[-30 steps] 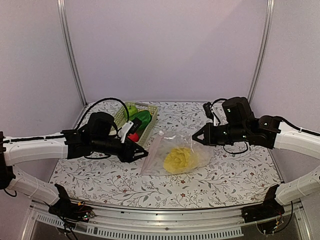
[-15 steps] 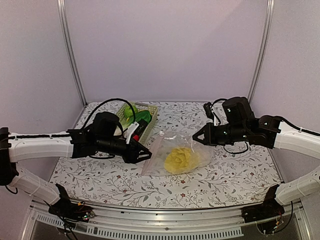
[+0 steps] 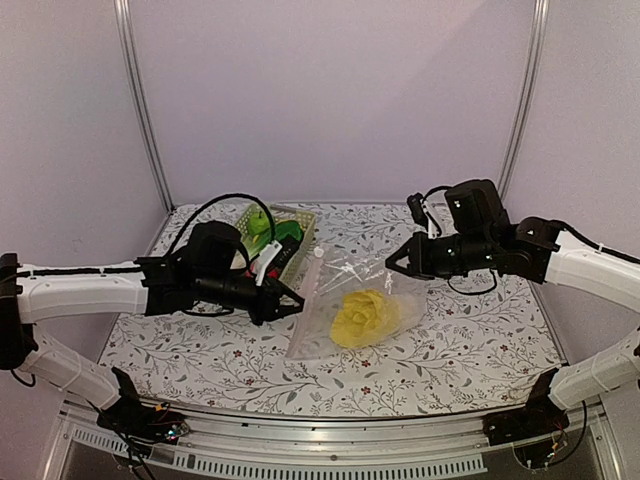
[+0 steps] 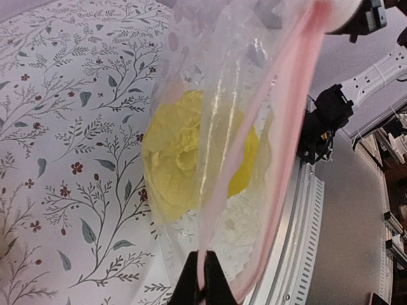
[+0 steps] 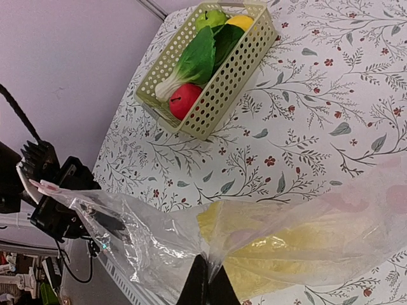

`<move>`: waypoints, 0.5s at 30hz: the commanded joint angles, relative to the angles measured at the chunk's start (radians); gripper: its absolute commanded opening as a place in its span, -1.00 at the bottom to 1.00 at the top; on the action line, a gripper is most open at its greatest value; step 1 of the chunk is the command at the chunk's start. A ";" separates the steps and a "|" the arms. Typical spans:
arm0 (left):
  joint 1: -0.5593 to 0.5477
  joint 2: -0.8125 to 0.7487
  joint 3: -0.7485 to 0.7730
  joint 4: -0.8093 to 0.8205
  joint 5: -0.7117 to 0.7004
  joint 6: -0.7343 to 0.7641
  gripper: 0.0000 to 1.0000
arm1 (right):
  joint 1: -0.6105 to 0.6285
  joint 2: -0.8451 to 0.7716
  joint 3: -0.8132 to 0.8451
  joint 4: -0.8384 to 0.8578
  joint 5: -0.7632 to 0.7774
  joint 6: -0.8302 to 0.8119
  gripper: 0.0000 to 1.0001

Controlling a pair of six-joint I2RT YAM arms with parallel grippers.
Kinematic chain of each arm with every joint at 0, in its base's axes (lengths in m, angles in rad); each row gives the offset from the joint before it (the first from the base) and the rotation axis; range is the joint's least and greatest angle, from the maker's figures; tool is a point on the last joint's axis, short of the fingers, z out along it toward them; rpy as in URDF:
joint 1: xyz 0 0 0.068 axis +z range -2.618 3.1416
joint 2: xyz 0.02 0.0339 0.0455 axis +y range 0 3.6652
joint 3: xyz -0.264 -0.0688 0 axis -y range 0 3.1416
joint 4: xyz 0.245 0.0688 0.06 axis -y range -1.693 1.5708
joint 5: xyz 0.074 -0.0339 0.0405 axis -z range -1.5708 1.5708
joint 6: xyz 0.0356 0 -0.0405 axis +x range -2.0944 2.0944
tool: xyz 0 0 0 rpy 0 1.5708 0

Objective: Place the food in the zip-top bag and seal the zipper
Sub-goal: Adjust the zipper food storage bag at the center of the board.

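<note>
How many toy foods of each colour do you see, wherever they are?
Yellow: 2, the cabbage and the small fruit
Green: 2, the apple and the leafy vegetable
Red: 1, the round fruit
Total: 5 in view; the basket may hide more

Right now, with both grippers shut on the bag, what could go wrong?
1. The left gripper and right gripper each pinch only a thin edge of the bag. The cabbage sits low inside, so a pull might slip the film out.
2. Both are busy while the other food sits in the basket. Loading means letting one side go, and the mouth may collapse.
</note>
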 commanded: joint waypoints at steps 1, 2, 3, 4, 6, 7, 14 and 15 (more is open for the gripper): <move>-0.013 -0.067 0.017 -0.022 -0.013 -0.035 -1.00 | -0.040 0.062 0.121 -0.064 0.026 -0.074 -1.00; -0.016 -0.079 0.015 -0.022 -0.017 -0.052 -1.00 | -0.040 0.080 0.148 -0.084 0.044 -0.091 -1.00; -0.020 -0.090 0.013 -0.017 -0.022 -0.072 -1.00 | -0.041 0.111 0.172 -0.095 0.057 -0.103 -1.00; -0.028 -0.103 0.010 -0.001 -0.026 -0.096 -1.00 | -0.040 0.136 0.192 -0.098 0.068 -0.121 -0.94; -0.044 -0.111 0.002 0.018 -0.034 -0.148 -1.00 | -0.040 0.187 0.227 -0.101 0.080 -0.134 -0.73; -0.052 -0.112 -0.001 0.057 -0.043 -0.178 -1.00 | -0.041 0.205 0.250 -0.101 0.080 -0.138 -0.62; -0.072 -0.112 -0.057 0.161 -0.154 -0.395 -1.00 | -0.034 0.243 0.266 -0.100 0.085 -0.123 0.41; -0.072 -0.113 -0.060 0.169 -0.165 -0.416 -1.00 | -0.028 0.222 0.252 -0.101 0.099 -0.117 0.50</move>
